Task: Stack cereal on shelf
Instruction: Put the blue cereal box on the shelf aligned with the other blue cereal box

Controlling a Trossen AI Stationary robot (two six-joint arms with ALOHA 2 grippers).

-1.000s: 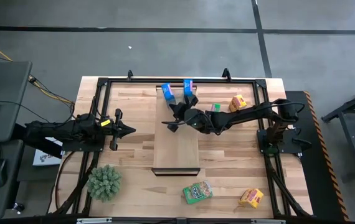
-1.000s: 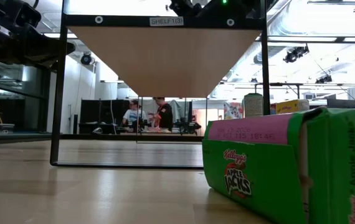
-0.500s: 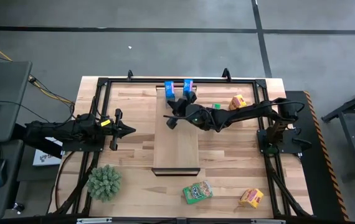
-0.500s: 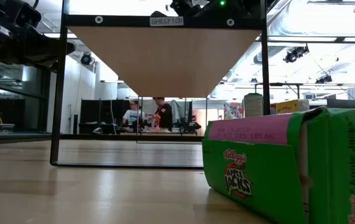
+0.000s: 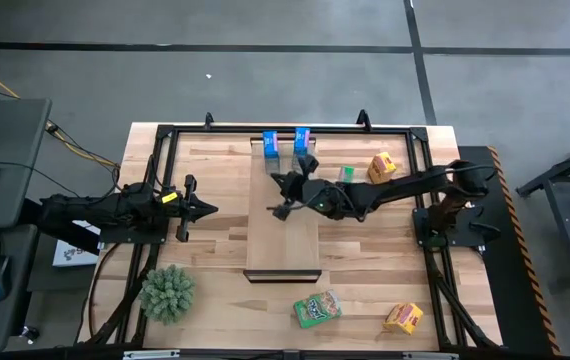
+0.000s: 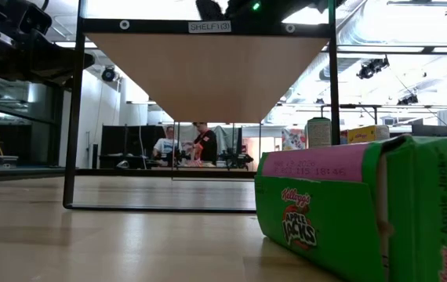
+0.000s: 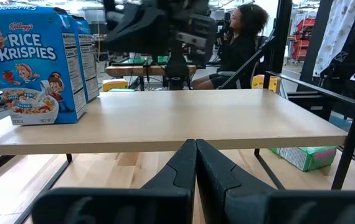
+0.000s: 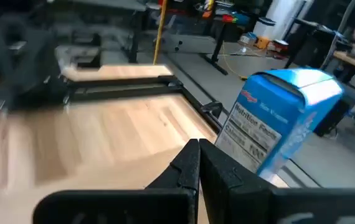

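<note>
The shelf (image 5: 283, 225) is a pale board raised on a black frame, its underside (image 6: 208, 70) showing in the low view. Two blue cereal boxes (image 5: 271, 143) (image 5: 303, 140) stand upright side by side on its far end; one (image 8: 277, 118) shows in the right wrist view and both (image 7: 34, 62) in the left wrist view. My right gripper (image 5: 281, 196) (image 8: 197, 152) is shut and empty above the shelf, a little nearer than the blue boxes. My left gripper (image 5: 210, 209) (image 7: 195, 152) is shut and waits level at the shelf's left.
On the tabletop lie a small green box (image 5: 346, 173) and a yellow box (image 5: 381, 165) right of the shelf. Another green box (image 5: 317, 307) (image 6: 365, 211) and a yellow one (image 5: 403, 318) lie near the front edge. A spiky plant (image 5: 168, 291) stands front left.
The left blue box, askew a second ago, now stands square beside the other. My right gripper, shut throughout, went in toward the blue boxes, then drew back from them toward the near edge and rose a little.
</note>
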